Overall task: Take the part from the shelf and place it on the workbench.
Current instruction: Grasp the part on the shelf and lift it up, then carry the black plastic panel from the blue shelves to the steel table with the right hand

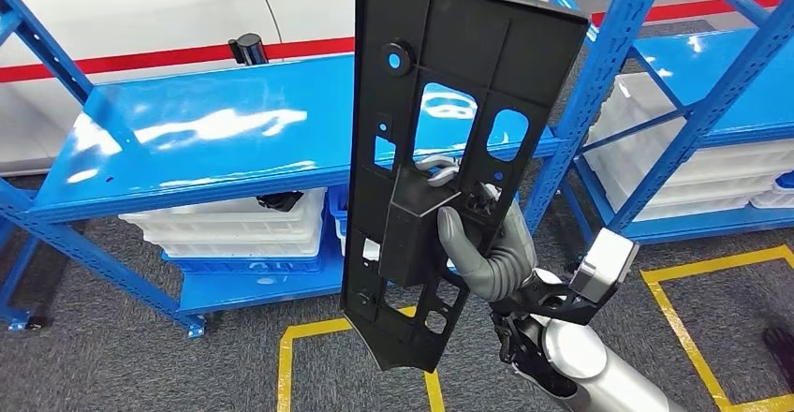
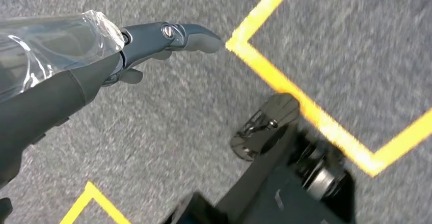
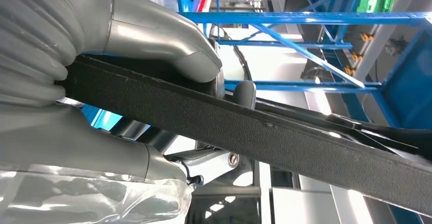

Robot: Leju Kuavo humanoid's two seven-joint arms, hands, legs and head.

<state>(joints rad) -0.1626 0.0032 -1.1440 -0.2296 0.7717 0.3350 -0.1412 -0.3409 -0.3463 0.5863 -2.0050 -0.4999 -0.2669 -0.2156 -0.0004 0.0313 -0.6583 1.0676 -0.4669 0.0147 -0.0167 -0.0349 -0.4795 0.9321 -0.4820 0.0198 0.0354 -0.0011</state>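
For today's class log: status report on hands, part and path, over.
Right hand grips black plastic panel, upright, off the blue shelf. Left hand hangs empty over floor. Workbench unseen.

White plastic bins (image 1: 234,225) are stacked on the lower level of the blue rack, with a blue crate (image 1: 245,262) beneath them, and more white bins (image 1: 693,173) sit in the neighbouring rack to the right. A small black object (image 1: 249,49), possibly a bottle, stands behind the top level, before a white wall with a red stripe (image 1: 140,61). Yellow tape lines (image 1: 721,267) mark squares on the grey carpet (image 1: 112,356).
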